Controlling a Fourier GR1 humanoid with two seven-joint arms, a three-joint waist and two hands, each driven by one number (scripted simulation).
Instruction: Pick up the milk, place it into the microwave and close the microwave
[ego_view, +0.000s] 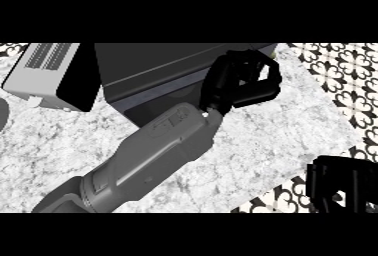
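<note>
Left hand (242, 82), black, at the end of a long grey forearm (148, 160) that crosses the head view from the lower left edge up toward the centre right, lies bunched over the right-hand corner of the dark, boxy microwave (159, 70). It overlaps both the microwave's edge and the counter behind it. Whether it has hold of anything cannot be told: a small pale patch shows inside its black outline, and that could be the milk or only the counter seen through a gap. The milk cannot be picked out with certainty anywhere else in this view.

Just left of the microwave's dark body sits a light grey slatted panel (40, 67) with a glossy black face (80, 77) along its right side, touching the dark box; whether this is the microwave's door is unclear.

The white-and-grey marbled counter top (59, 145) spreads under the forearm, and black-and-white patterned tiles (347, 65) run beyond its right edge.

The robot's right hand (341, 181), also black, rests at the lower right corner, relaxed and holding nothing, well apart from the microwave.
</note>
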